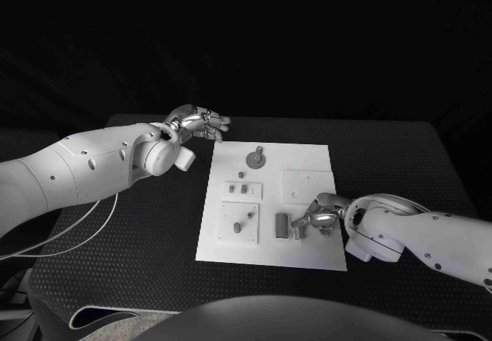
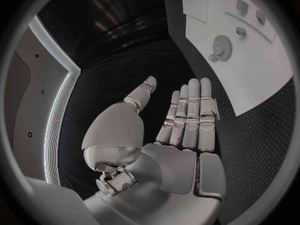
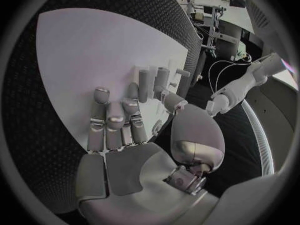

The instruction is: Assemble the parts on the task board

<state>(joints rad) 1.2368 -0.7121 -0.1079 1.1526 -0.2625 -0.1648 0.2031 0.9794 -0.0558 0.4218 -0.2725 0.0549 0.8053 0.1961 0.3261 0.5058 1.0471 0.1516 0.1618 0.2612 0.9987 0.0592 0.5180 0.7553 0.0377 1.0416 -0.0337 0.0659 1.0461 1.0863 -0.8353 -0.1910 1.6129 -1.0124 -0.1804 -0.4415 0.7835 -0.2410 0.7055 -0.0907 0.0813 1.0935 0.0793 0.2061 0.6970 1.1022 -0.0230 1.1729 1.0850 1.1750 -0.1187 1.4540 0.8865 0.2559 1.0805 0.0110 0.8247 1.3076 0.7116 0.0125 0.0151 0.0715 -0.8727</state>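
The white task board lies mid-table. On it are a round grey disc with a tab, a small peg, two short pegs, another small piece and an upright grey block. My left hand hovers off the board's far left corner, fingers straight and holding nothing; its wrist view shows the flat hand, the board and the disc. My right hand hovers over the board's near right part, fingers stretched out, thumb beside two grey cylinders. It grips nothing that I can see.
The black textured table surrounds the board. Thin cables hang off the table's left side under my left arm. A square recessed plate sits on the board's right half.
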